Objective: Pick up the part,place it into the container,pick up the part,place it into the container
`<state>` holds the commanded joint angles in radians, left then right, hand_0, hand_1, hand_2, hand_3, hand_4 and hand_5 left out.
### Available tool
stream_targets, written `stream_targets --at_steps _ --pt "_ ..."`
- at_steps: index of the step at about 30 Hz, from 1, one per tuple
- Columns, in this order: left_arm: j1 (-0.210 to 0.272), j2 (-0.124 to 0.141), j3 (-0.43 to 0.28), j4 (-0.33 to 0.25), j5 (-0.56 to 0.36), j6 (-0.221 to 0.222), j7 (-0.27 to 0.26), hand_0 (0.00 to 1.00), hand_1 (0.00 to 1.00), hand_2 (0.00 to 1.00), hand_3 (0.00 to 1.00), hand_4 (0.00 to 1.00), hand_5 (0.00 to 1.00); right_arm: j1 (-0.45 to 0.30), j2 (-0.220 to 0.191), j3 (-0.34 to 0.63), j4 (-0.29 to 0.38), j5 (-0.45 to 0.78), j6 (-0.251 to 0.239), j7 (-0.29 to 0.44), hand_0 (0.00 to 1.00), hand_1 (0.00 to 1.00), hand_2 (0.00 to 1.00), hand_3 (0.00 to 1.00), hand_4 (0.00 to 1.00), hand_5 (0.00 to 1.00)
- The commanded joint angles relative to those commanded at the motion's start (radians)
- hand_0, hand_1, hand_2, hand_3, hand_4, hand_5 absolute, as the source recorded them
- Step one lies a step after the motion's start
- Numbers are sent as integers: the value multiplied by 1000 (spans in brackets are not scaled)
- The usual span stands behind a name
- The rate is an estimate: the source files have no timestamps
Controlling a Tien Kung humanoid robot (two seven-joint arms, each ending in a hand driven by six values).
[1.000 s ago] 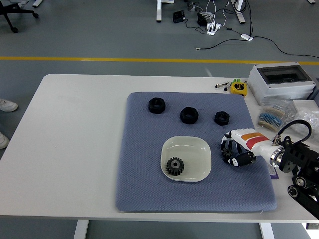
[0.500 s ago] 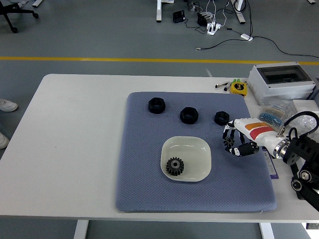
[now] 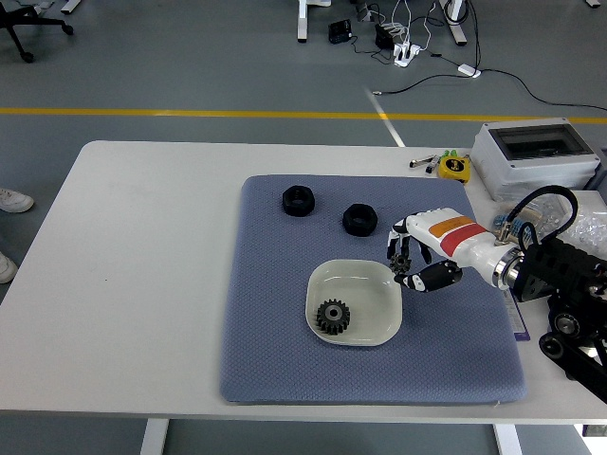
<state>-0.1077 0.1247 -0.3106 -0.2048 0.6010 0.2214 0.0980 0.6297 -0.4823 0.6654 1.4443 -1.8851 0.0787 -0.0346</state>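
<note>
A white bowl (image 3: 366, 284) sits on the blue-grey mat (image 3: 285, 332) and holds one dark gear (image 3: 333, 316). My right hand (image 3: 406, 262) hangs just above the bowl's right rim, fingers curled around a small dark part (image 3: 401, 258) that looks like a gear. Two black nut-like parts (image 3: 297, 200) (image 3: 359, 218) lie on the mat behind the bowl. A third one, seen earlier to their right, is now hidden behind my hand. The left arm is out of view.
A grey box with a clear lid (image 3: 536, 156) stands at the table's right back. A yellow tape measure (image 3: 455, 168) and bags of small parts (image 3: 531, 210) lie near it. A shoe (image 3: 11, 200) shows at the left edge.
My right hand has lifted off the mat with the small dark part and moved left and a little back, from right of the bowl to over its right rim.
</note>
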Motion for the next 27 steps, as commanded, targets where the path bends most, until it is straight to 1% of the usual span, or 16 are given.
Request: stream_targets --at_steps 3,4,8,15,16,21,22,27 --pt "-1 2 -6 0 11 -1 3 705 652 670 580 669 629 57 5 -81 1 26 20 -5 121 227 321 479 773 19" --pt "-1 2 -7 0 11 -1 3 705 649 670 580 670 629 77 12 -106 -1 42 23 -5 118 228 321 477 781 15" --pt "-1 4 -7 -1 10 -1 4 705 649 670 580 670 629 121 40 -162 -18 86 29 -5 118 228 321 477 781 15" --pt "-4 9 -12 -1 17 -1 6 705 650 671 580 671 629 181 83 -217 -69 122 49 -14 118 231 326 477 784 16" --pt "-4 10 -13 -1 17 -1 7 705 649 672 580 671 628 188 89 -224 -77 131 54 -17 135 248 355 487 811 24" --pt "-5 12 -13 -2 19 0 7 705 649 672 580 671 628 205 112 -246 -111 177 70 -17 135 248 355 487 811 24" --pt "-5 13 -13 -2 20 0 7 705 648 673 581 672 627 206 116 -250 -115 180 76 -18 134 330 440 505 787 190" --pt "-5 14 -15 -2 22 0 8 705 648 673 581 672 627 207 127 -264 -121 185 92 -21 134 330 440 505 787 190"
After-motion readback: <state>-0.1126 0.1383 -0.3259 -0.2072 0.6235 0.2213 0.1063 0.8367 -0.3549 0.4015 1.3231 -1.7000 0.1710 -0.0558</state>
